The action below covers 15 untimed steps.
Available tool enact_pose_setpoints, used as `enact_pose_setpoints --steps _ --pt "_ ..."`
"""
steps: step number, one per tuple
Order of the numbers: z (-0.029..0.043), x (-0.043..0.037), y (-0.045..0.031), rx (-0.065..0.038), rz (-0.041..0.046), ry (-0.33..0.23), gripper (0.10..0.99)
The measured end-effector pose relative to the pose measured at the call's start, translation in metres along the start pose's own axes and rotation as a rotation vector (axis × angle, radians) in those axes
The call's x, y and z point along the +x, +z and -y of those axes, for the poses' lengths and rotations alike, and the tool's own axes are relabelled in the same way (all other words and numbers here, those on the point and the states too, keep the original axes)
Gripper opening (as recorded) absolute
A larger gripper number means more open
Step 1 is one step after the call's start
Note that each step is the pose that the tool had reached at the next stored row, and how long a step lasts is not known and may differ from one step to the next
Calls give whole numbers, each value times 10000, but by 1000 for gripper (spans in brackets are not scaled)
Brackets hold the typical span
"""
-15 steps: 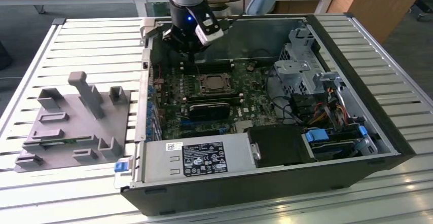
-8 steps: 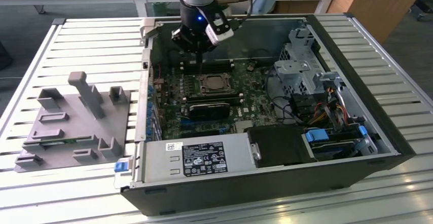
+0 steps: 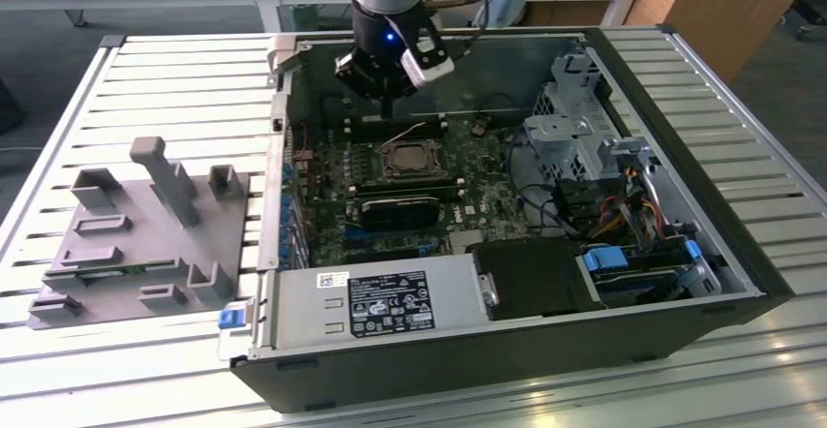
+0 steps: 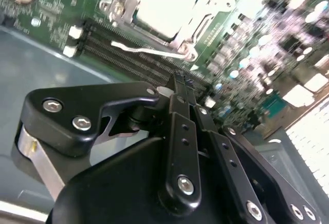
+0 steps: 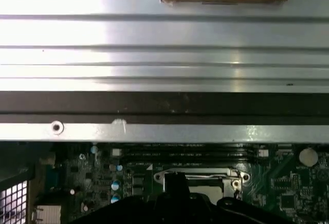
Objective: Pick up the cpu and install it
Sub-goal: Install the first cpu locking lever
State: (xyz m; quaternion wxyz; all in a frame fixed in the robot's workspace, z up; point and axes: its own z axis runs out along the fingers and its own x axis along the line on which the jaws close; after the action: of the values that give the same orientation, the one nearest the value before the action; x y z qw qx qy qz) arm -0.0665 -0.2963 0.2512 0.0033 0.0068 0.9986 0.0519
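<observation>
In the exterior view the gripper (image 3: 385,108) hangs inside the open computer case (image 3: 723,254) on the counter (image 3: 181,89), and the cpu (image 3: 410,161) sits in the motherboard socket just below and a little toward the exterior view's right of it, close but apart. In the second wrist view the gripper (image 4: 179,82) has its fingers (image 4: 181,126) drawn together on nothing, and the cpu (image 4: 164,3), a bright square with no real long axis, lies straight ahead beyond the tips inside its metal socket frame (image 4: 117,5). In the first wrist view the cpu (image 5: 213,182) shows directly under the gripper (image 5: 175,180), framed by the socket, so it looks already seated.
</observation>
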Motion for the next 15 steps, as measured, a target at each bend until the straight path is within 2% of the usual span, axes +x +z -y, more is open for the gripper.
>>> enact_pose_setpoints --steps 2,3,5,7,9,15 --pt "1 -1 12 -7 5 1 106" --pt "2 -4 17 29 6 1 106" --pt "1 -9 31 151 26 -3 106" --pt "-2 -11 43 287 83 -12 106" --pt "0 -16 65 309 135 -17 106" --pt "4 -103 152 316 145 17 106"
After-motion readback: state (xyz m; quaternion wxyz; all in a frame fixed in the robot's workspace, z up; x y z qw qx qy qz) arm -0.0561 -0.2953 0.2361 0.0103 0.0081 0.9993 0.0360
